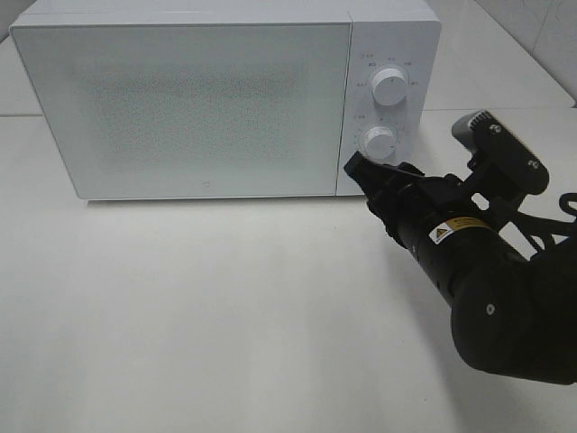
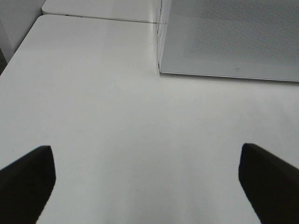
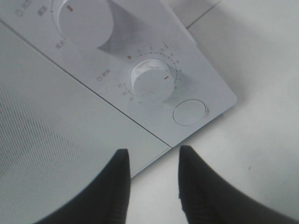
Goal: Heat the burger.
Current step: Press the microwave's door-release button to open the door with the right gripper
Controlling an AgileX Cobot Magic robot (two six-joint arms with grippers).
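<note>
Microwave [image 1: 180, 99] door shut and frosted from above; the burger shows in no view, so I cannot tell if it is inside. Right gripper [image 1: 361, 171] hovers near the lower knob [image 1: 380, 140]; the yellow sticker [image 1: 442, 233] on its arm is unreadable. Left wrist: left gripper [image 2: 145, 154] spread wide over the table [image 2: 93, 93]. Right wrist: fingers [image 3: 117, 186] narrowly apart, pinching nothing, just short of the round button [image 3: 189, 112]; knob numbers start at 0. Closing here could miss the knob or bump the button, popping the door.
</note>
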